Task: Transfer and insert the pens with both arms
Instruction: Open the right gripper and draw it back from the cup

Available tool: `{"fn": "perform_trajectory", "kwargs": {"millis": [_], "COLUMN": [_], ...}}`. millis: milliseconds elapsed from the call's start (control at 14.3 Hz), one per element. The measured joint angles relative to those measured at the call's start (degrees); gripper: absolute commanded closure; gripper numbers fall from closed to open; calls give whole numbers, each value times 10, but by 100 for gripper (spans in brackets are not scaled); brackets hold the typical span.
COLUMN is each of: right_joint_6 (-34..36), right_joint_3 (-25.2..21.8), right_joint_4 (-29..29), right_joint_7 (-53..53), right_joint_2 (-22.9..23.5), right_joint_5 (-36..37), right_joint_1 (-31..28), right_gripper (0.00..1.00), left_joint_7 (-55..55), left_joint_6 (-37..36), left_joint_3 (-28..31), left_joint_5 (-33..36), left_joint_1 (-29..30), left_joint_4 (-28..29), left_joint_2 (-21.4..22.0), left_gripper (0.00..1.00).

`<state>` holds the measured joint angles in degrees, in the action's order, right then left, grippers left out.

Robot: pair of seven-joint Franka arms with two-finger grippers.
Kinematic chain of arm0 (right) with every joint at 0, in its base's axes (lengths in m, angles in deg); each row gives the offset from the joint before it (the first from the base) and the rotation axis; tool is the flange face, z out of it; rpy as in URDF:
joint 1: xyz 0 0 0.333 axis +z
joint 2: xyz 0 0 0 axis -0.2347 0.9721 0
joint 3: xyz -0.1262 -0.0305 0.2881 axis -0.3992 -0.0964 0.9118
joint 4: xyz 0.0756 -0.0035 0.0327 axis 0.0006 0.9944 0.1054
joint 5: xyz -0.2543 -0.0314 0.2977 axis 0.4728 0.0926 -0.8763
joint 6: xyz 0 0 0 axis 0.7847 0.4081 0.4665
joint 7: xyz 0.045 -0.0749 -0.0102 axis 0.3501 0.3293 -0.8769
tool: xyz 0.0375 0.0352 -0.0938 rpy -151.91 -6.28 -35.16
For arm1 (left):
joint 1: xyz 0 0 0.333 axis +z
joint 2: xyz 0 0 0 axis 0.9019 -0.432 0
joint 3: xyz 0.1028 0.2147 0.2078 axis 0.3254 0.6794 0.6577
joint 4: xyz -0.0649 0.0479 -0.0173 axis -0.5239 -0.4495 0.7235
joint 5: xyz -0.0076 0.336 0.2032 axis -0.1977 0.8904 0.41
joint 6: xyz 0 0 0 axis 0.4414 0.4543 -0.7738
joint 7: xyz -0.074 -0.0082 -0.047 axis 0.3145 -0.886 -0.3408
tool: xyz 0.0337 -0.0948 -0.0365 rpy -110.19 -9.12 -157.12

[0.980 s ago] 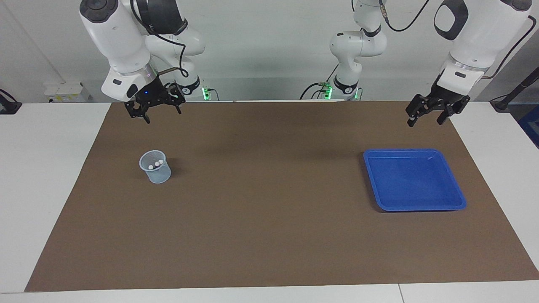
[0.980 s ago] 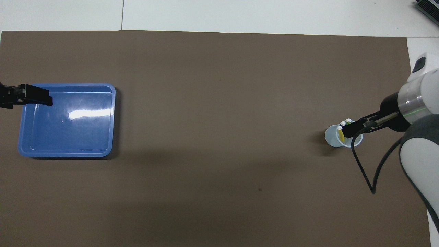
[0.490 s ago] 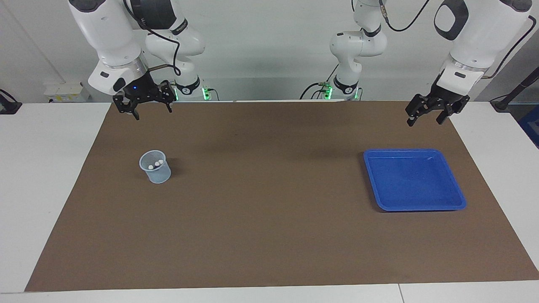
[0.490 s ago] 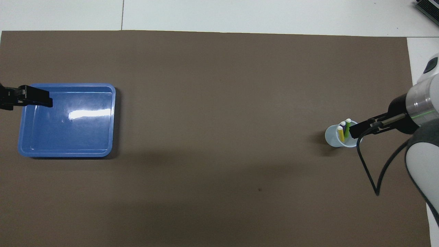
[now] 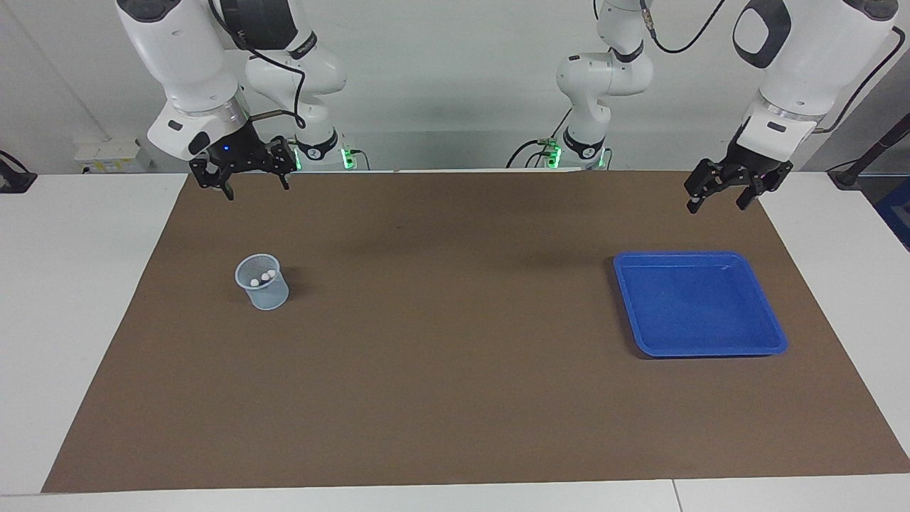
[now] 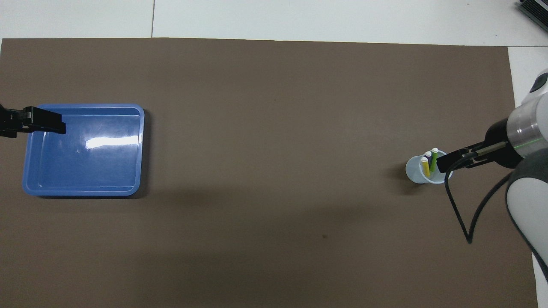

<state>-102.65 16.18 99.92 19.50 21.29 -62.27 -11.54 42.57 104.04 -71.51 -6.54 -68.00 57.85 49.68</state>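
The three pens stand in a pale blue cup on the brown mat toward the right arm's end; only their whitish caps show in the facing view. In the overhead view the yellow pen, the purple pen and the green pen lean in the cup. My right gripper hangs open and empty, raised high over the cup; it also shows in the overhead view. My left gripper waits open and empty, raised over the mat by the blue tray.
An empty blue tray lies on the mat toward the left arm's end; it also shows in the overhead view. The brown mat covers most of the white table. A black cable loops down from the right wrist.
My right gripper has risen and drawn back a little toward the right arm's end of the table. The left arm has not moved.
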Motion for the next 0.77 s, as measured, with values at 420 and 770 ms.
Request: {"fn": "perform_trajectory", "kwargs": {"millis": [420,770], "right_joint_6": [10,10], "right_joint_3": [-25,-24], "right_joint_4": [-11,-11], "right_joint_7": [0,5], "right_joint_2": [-2,-2], "right_joint_5": [0,0], "right_joint_1": [0,1], "right_gripper": [0,0], "left_joint_7": [0,0], "left_joint_6": [0,0], "left_joint_3": [0,0], "left_joint_5": [0,0], "left_joint_1": [0,0], "left_joint_4": [0,0], "left_joint_2": [0,0], "left_gripper": [0,0]}}
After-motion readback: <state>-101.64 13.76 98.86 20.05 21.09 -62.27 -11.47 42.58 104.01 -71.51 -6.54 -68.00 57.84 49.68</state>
